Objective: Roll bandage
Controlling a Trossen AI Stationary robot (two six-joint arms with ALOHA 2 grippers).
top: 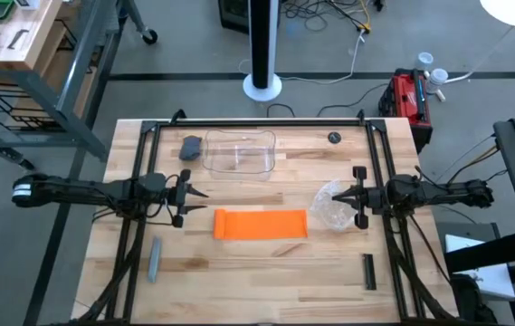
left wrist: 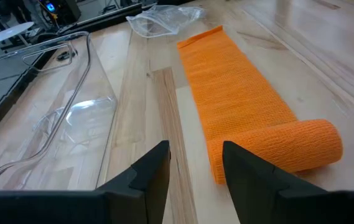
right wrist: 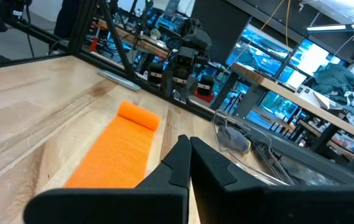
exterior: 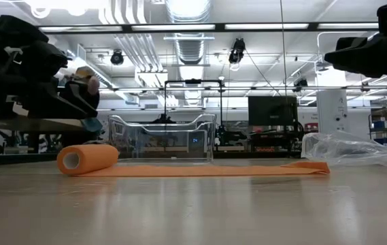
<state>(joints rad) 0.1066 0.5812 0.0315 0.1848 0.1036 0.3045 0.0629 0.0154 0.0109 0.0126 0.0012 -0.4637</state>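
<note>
The high view looks straight down on the whole wooden table [top: 239, 263], with the orange bandage [top: 261, 225] near its middle. The low view sits at table-top height, facing level across the bandage [exterior: 193, 169] toward the room behind. The left wrist view looks from close above the bandage's rolled end [left wrist: 276, 146] along the strip to the plastic wrapper [left wrist: 164, 18]. The right wrist view faces the opposite way, from beside the bandage's flat end [right wrist: 111, 158] toward the roll. All four views share the bandage and the clear tray [top: 239, 152].
</note>
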